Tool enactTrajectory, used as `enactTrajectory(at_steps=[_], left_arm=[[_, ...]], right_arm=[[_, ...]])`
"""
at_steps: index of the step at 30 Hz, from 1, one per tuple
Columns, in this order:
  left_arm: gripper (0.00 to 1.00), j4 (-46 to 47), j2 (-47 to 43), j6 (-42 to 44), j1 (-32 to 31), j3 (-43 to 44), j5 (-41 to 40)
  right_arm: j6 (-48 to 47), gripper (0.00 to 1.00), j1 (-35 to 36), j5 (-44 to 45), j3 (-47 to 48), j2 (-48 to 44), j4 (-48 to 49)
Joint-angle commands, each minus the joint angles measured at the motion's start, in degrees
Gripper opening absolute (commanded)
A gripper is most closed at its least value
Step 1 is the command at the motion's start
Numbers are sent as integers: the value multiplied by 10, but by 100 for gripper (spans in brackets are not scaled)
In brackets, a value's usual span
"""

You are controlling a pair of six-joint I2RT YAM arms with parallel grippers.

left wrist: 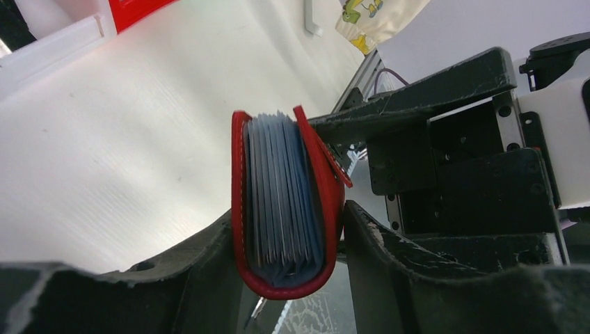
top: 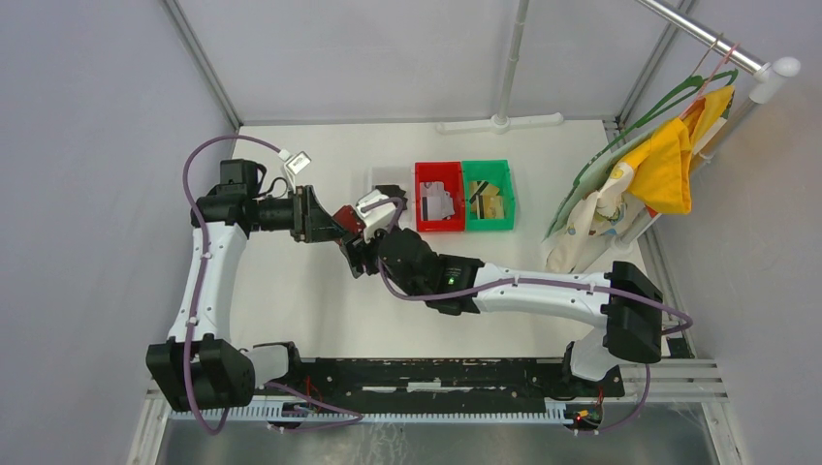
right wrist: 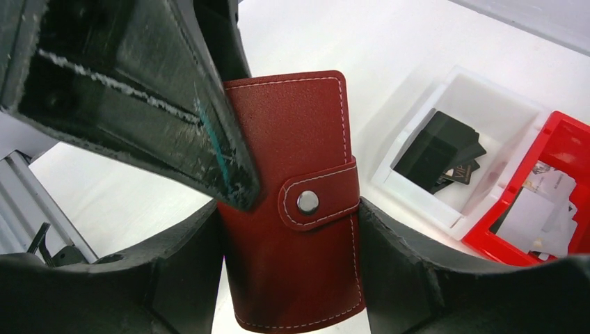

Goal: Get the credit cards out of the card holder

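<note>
So the card holder (right wrist: 292,209) is up off the surface (left wrist: 104,139), caught between both arms. The right gripper (right wrist: 289,229) is clamped at medium width across its two side edges, and the left gripper (left wrist: 286,216) looks pressed flat on the two covers. It's dark red leather-look with pale stitching and a strap (right wrist: 316,202) with a metal snap. The strap looks buttoned from the right wrist view, though I can't be sure. End-on between the left fingers you see a fat stack of greyish cards (left wrist: 282,195) packed in sleeves. My guess: it's light, but the covers are soft and a bit slick, so squeezing hard just pinches the cards tighter. I'd hold it by the spine end and pull cards from the open edge. A red bin (right wrist: 556,139) sits beyond the right gripper.
</note>
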Motion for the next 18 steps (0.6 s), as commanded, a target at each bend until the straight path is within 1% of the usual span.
enactTrajectory(at_steps=[1,2,3,5,6,8,10,12,16,18], left_arm=[[54,-49,-10,49,0,21,19],[49,-50,-11,51,-1,21,18],[39,-50,-12,53,-1,22,16],[24,-50,-11,55,-1,27,15],[18,-54,-10,59,-1,30,15],[10,-71,-8,84,-1,41,15],[6,-92,-5,112,-2,52,13],[2,-114,-1,146,-1,63,13],[2,-159,3,208,-2,78,28],[2,-179,2,235,-4,83,40]], right_arm=[[-15,69,-3,31,41,-1,35],[-15,71,-3,24,43,1,34],[-14,74,-3,16,45,2,33],[-11,83,-3,-15,48,4,32],[-8,87,-4,-34,50,3,27],[1,93,-14,-92,49,-6,15],[22,98,-39,-172,25,-30,18],[50,98,-73,-263,-17,-65,42],[110,98,-164,-438,-81,-111,72],[128,98,-197,-514,-99,-120,84]])
